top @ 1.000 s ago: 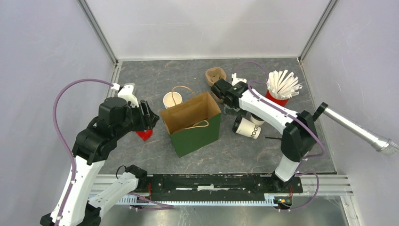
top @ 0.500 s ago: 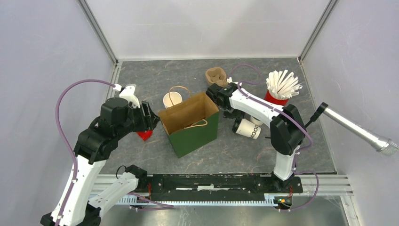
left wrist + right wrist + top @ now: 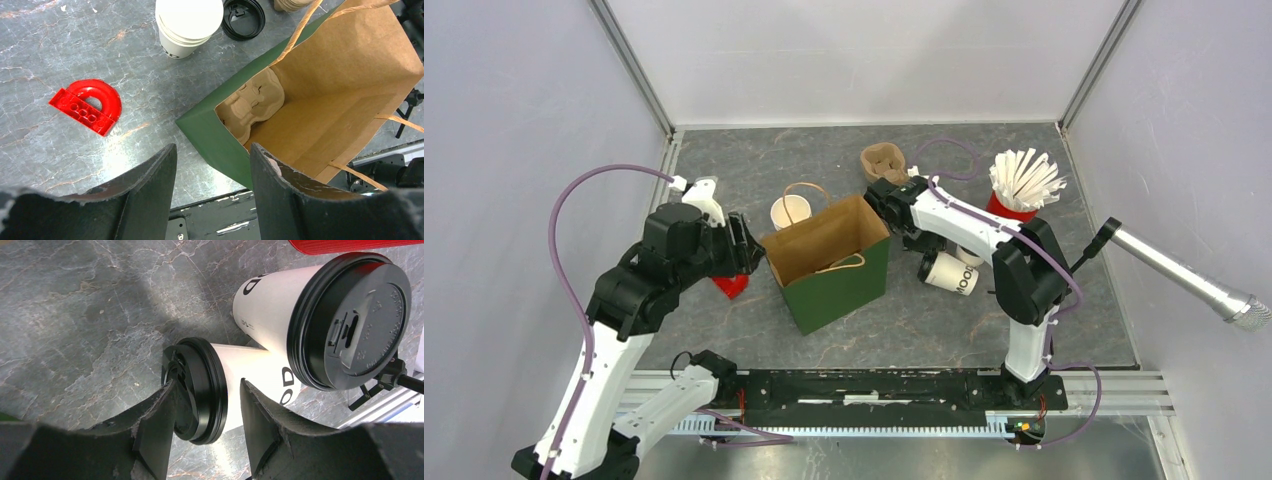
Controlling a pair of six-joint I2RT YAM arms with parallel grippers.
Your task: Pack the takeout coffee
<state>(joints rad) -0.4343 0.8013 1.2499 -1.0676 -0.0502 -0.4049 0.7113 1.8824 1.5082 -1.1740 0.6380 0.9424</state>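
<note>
The takeout coffee (image 3: 250, 367) lies on its side on the counter (image 3: 75, 315), to the right of the green paper bag (image 3: 844, 285) and just in front of a second lidded cup (image 3: 350, 320), which stands upright. The two cups look to be touching, but the wrist view does not show it for sure.

Its long axis is flat along the counter. In the top view it runs approx. left to right. The black lid points toward the bag and the base points away, w/ the lettering on the side wall facing up.

The right end effector (image 3: 206, 387) is above the lid end. The jaws are about half apart, one finger on each side of the lid rim, and it has hold of nothing. There is a gap at one finger at least.

My judgement for the step in hand, i.e. the grasp: I would not close on the lid, bc it can pop off or slip. Better to shift a little along the axis onto the paper wall behind the rim, go lower, then close gently so the cup is not crushed. The upright cup is very near, so the far finger needs care not to push it. After the lift, the cup must be turned lid-up before it goes in the bag.

The left end effector (image 3: 212, 150) is over the left rim of the bag, jaws apart and empty. Inside the bag I see a pulp cup carrier (image 3: 250, 102), the probable place for the coffee.
</note>
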